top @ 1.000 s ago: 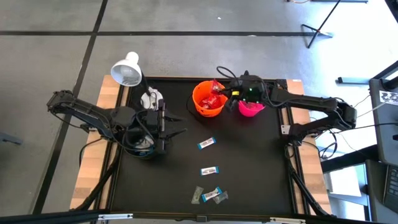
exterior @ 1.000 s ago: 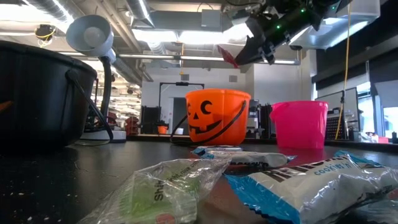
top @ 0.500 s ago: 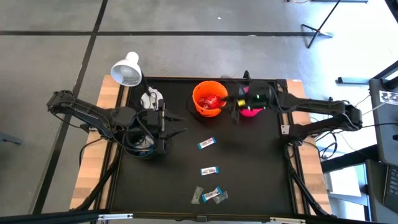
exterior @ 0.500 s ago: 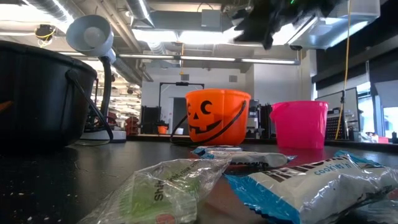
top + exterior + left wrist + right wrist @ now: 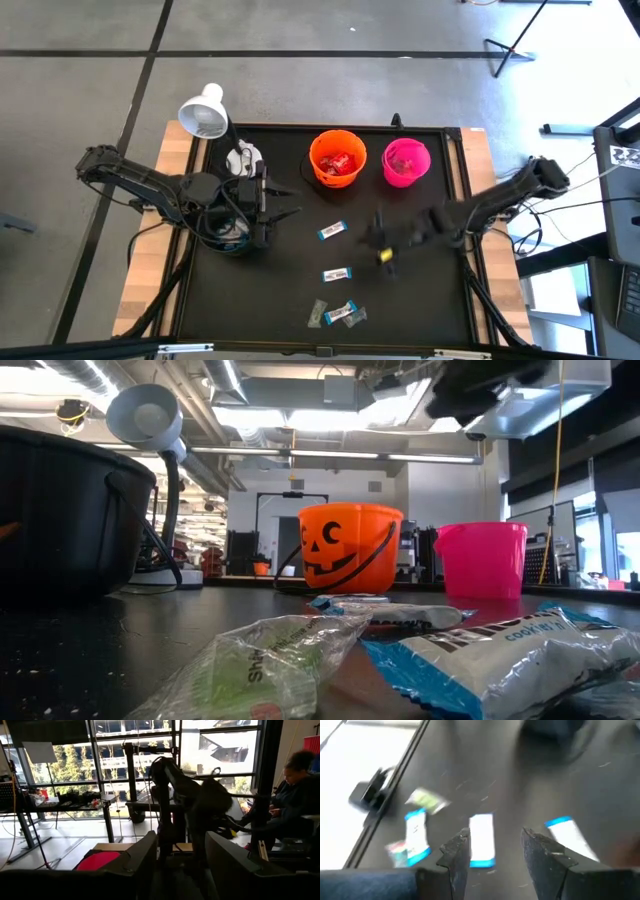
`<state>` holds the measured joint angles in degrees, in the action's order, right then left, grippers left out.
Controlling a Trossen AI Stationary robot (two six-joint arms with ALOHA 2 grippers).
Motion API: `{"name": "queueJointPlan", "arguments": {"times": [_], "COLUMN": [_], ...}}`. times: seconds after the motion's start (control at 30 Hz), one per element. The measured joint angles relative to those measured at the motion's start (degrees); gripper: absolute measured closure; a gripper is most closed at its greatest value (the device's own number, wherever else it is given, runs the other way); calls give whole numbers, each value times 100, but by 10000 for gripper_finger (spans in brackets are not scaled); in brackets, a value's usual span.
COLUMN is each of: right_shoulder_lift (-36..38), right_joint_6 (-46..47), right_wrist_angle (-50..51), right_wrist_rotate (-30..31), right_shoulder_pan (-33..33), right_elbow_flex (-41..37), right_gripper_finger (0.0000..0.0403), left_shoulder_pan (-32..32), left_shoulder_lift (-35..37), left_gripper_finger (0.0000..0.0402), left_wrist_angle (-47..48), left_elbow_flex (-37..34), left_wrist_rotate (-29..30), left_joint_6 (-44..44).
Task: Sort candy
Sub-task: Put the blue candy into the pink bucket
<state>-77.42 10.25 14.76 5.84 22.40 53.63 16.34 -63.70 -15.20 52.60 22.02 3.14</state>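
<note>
Three buckets ring the mat — orange bucket [image 5: 336, 158], pink bucket [image 5: 405, 162], black bucket [image 5: 60, 520] by the waiting, parted left gripper [image 5: 283, 200]. Right gripper [image 5: 492, 851] hovers open, empty, above loose candy [image 5: 334, 274] — red sweets fill the orange one.

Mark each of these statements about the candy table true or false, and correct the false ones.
1. The orange bucket holds red candy. True.
2. The right gripper hangs over the pink bucket. False: it is over the open table, between the buckets and the loose sweets.
3. The right gripper's jaws are open and empty. True.
4. The blue-and-white candies lie inside the pink bucket. False: they lie loose on the black table.
5. The left gripper waits by the black bucket at the table's left, carrying nothing. True.
6. The lamp stands at the table's near right corner. False: it stands at the far left corner.
</note>
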Motion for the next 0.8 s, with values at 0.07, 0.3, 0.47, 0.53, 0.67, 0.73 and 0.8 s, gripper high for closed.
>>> {"name": "queueJointPlan", "arguments": {"times": [0.07,0.3,0.47,0.53,0.67,0.73,0.8], "right_shoulder_lift": [-288,-1306,-1979,-2181,-2383,-2421,-2465], "right_joint_6": [157,541,946,1149,1523,1639,1651], "right_wrist_angle": [-76,-806,-1045,-1136,-1441,-1706,-1959], "right_wrist_rotate": [134,310,361,350,360,369,405], "right_shoulder_pan": [409,1468,1877,1984,2133,2203,2237], "right_elbow_flex": [0,-2,-2,-2,-2,-2,-2], "right_gripper_finger": [231,231,231,231,231,231,231], "left_shoulder_pan": [0,0,0,18,20,20,20], "left_shoulder_lift": [0,0,0,0,-5,-39,-69], "left_gripper_finger": [244,244,244,244,244,244,244], "left_wrist_angle": [5,22,30,33,40,40,55], "left_elbow_flex": [0,0,0,0,0,0,0], "left_wrist_rotate": [1,0,-2,-11,-15,-15,-22], "left_joint_6": [-1,-51,-132,-157,-162,-164,-164]}}
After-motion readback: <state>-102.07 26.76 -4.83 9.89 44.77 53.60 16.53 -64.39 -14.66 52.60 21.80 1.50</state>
